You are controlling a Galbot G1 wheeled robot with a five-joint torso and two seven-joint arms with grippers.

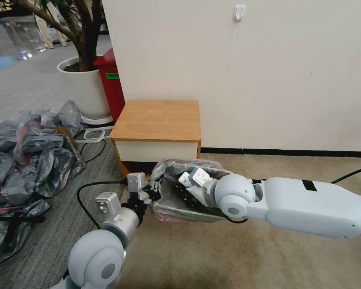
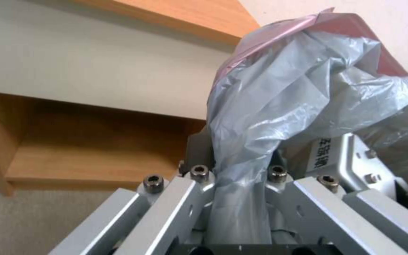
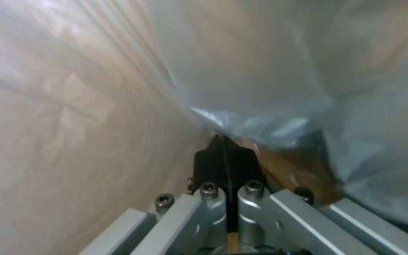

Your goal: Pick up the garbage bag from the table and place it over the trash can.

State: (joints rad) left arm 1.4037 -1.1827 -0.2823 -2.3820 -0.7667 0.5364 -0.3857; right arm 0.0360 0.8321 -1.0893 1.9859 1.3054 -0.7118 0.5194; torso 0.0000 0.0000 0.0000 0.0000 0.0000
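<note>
The garbage bag [image 1: 188,166], thin grey film with a pink rim band, lies draped over the trash can [image 1: 180,210], whose boxy form shows through the film on the floor just in front of the table [image 1: 156,120]. My left gripper [image 1: 154,189] is shut on a bunched fold of the bag at its left edge. In the left wrist view the garbage bag [image 2: 298,81] runs down between the fingers of the left gripper [image 2: 237,156], with the table [image 2: 95,63] behind. My right gripper [image 1: 183,194] reaches into the bag's mouth. In the right wrist view its black pads are pressed together on the film: right gripper [image 3: 225,152], garbage bag [image 3: 270,71].
A big heap of grey and pink bags [image 1: 28,152] covers the floor at the left. A white plant pot [image 1: 84,88] and a red bin [image 1: 110,84] stand behind the table's left side. A black cable [image 1: 86,192] loops near my left arm. Open carpet [image 1: 268,265] lies at the front right.
</note>
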